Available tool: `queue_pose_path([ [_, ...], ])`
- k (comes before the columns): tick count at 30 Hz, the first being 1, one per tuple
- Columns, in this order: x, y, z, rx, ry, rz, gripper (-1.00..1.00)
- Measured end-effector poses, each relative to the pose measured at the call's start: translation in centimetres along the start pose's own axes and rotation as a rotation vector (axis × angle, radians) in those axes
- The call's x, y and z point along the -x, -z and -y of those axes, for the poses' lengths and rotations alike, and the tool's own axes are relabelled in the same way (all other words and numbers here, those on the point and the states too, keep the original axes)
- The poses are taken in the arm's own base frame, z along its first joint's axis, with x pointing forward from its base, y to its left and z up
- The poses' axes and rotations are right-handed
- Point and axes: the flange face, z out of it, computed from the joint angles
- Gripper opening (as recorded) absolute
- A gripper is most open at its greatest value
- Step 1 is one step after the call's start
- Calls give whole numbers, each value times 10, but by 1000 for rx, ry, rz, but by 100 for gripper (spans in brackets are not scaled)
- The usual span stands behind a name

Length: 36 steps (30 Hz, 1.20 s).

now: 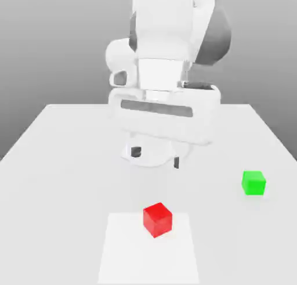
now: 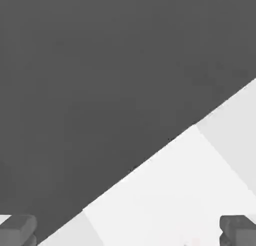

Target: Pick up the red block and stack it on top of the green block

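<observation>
On the counter (image 1: 69, 162): red block (image 1: 158, 219) free, fingers (image 2: 17, 229) spread above; risk of skewed descent nudging it off white patch.

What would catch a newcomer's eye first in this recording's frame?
The red block stands out most, sitting on a brighter white square patch near the front of the table. Next comes the green block, alone toward the exterior view's right and well apart from the red one. Behind both looms the bulky white arm, whose pincer has its fingers spread wide, holding nothing.
</observation>
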Motion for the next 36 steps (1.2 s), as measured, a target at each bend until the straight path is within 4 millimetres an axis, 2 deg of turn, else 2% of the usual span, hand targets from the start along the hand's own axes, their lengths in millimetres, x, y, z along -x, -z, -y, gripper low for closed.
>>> queue_pose_path([
  [3,3,-52,-38,104,-134,13,0],
  [5,5,-78,-60,157,-205,17,0],
  [13,9,-139,-76,176,-233,18,0],
  [14,9,-145,-79,177,-232,18,-100],
  [21,9,-146,-79,175,-232,18,-100],
  [30,13,-86,-69,175,-218,17,-100],
  [33,62,-70,-72,169,-147,29,-100],
  [36,121,-54,-88,165,-57,41,-100],
])
